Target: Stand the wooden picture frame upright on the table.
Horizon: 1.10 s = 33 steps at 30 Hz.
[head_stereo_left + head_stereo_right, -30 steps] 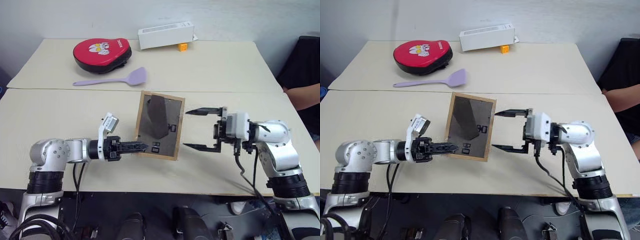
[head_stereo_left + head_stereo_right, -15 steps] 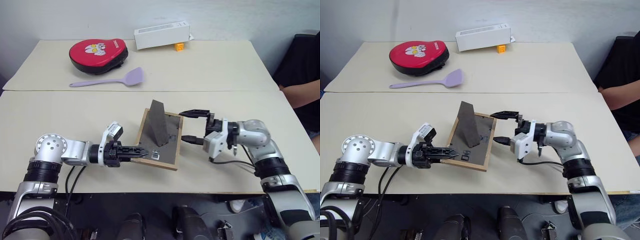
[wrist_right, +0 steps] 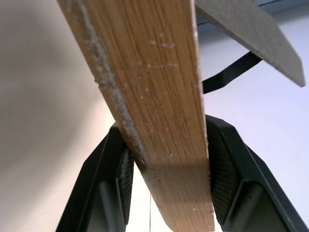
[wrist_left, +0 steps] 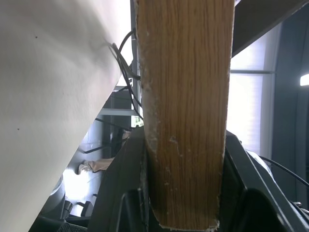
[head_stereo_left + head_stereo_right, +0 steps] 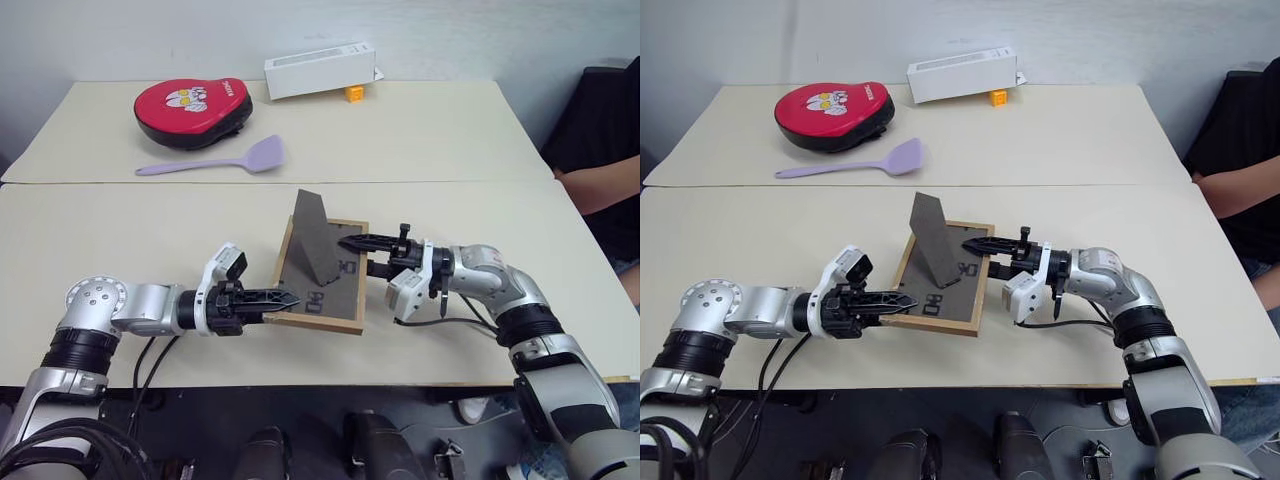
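Frame — wooden picture frame (image 5: 322, 272) face-down near the table (image 5: 120, 230) front edge, stand raised, left gripper (image 5: 285, 297) clamping its 9 o'clock edge, right gripper (image 5: 352, 250) clenched on its 3 o'clock edge.

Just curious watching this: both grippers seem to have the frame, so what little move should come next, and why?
Probably tip the frame up onto its lower edge. It lies tilted, dark back up, stand swung out, with the left gripper and the right gripper each clamped on a wooden edge.
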{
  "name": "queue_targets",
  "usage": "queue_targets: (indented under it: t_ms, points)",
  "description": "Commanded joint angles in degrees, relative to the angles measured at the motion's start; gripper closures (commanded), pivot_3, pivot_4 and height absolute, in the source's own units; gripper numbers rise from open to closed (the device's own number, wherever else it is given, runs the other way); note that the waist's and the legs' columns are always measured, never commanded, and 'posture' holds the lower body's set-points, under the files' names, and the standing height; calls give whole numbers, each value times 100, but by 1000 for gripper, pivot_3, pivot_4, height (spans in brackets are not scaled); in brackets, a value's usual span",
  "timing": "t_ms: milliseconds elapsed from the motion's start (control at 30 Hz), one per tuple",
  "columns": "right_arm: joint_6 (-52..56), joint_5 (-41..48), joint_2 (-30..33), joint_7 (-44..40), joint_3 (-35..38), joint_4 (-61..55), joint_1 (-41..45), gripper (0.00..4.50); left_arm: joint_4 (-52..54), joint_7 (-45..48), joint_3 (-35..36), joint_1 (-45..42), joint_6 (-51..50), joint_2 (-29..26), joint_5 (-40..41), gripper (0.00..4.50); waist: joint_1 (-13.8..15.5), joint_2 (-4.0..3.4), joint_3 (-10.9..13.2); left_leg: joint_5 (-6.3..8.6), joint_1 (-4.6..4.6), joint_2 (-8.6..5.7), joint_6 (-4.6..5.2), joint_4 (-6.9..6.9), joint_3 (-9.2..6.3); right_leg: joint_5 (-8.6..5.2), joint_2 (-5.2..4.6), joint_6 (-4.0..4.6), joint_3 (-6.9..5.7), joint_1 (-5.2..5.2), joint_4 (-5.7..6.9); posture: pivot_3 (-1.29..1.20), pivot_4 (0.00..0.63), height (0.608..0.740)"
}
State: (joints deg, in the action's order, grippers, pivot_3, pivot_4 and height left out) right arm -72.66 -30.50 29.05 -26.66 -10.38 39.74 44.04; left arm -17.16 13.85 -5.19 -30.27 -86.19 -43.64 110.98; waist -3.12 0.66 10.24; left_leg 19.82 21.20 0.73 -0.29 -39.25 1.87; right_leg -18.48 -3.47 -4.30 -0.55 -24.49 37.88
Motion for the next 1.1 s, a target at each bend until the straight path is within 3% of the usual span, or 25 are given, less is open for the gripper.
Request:
queue_targets:
  t_ms: [33, 167, 367, 433, 467, 567, 633, 733, 833, 867, 1100]
  points:
    - [59, 276, -55, 430, 39, -114, 121, 2909, 721, -574, 477, 111, 722, 235, 202, 3244, 0, 0, 0, 0, 0, 0, 0, 0, 1, 0, -1, 0, 1, 0, -1, 0, 150, 740]
    - [120, 304, -29, 537, -53, -141, 113, 3108, 1126, -751, 868, 312, 924, 158, 202, 1860, -14, 6, -2, -1, 1, 5, -2, -4, -2, 0, 0, 0, -2, 0, -5, 0, 150, 740]
    - [123, 397, 35, 733, -112, -246, 83, 3200, 1240, -529, 1405, 554, 927, -572, 202, 24, -44, 4, -2, -4, -4, 6, -6, 6, 4, -1, 4, 2, 5, -2, 0, 0, 150, 740]
    - [130, 478, 49, 757, -138, -269, 56, 3200, 1036, -431, 1666, 601, 902, -971, 156, 0, -29, 4, -2, -4, -4, 6, -6, 3, 3, -1, 4, 2, 4, -1, -2, 0, 150, 740]
    - [143, 546, 56, 763, -146, -286, 30, 3200, 1067, -309, 1854, 685, 961, -1203, -248, 0, -28, 5, -2, -4, -3, 6, -6, 3, 3, -1, 4, 2, 4, -2, -2, 0, 150, 740]
    - [362, 1336, 89, 531, -228, -391, -73, 3200, 1660, 1077, 2383, 1137, 2316, -1396, -2257, 0, -33, 2, -1, -4, -3, 5, -6, 10, 4, -2, 5, 4, 3, -2, -2, 0, 150, 740]
    - [1151, 2791, 56, -294, -437, -756, -284, 3200, 1904, 2191, 2589, 1526, 3811, -1339, -3627, 0, -27, 0, 0, -4, -3, 2, -6, 12, 7, -2, 4, 5, 2, -1, -10, 0, 150, 740]
    - [3660, 5251, -14, -1741, -347, -1948, -670, 3201, 2096, 3383, 2668, 2042, 5270, -1314, -5003, 0, 5, 0, 0, -4, -1, 3, -6, 7, 6, -3, 5, 5, -3, 2, -16, 0, 150, 740]
    - [6314, 6690, 74, -2395, -61, -2572, -774, 3208, 2417, 4003, 2652, 2448, 6151, -1150, -5817, 0, 31, 0, 0, -2, 0, 7, -1, 7, 2, -3, -1, 5, -3, 5, -13, 0, 150, 740]
    - [7058, 6956, 125, -2472, -7, -2686, -772, 3208, 2492, 4013, 2649, 2475, 6307, -1025, -5950, 0, 43, 0, 0, 0, 0, 8, 2, 7, -1, -3, -4, 6, -4, 7, -15, 0, 150, 740]
    - [8996, 6645, -147, -2170, 297, -2033, -422, 3208, 2879, 4544, 2356, 2777, 7423, -478, -7048, 0, 125, 0, 0, 6, 4, 8, 11, 15, 5, -4, -8, 7, 0, -5, -24, 0, 150, 740]
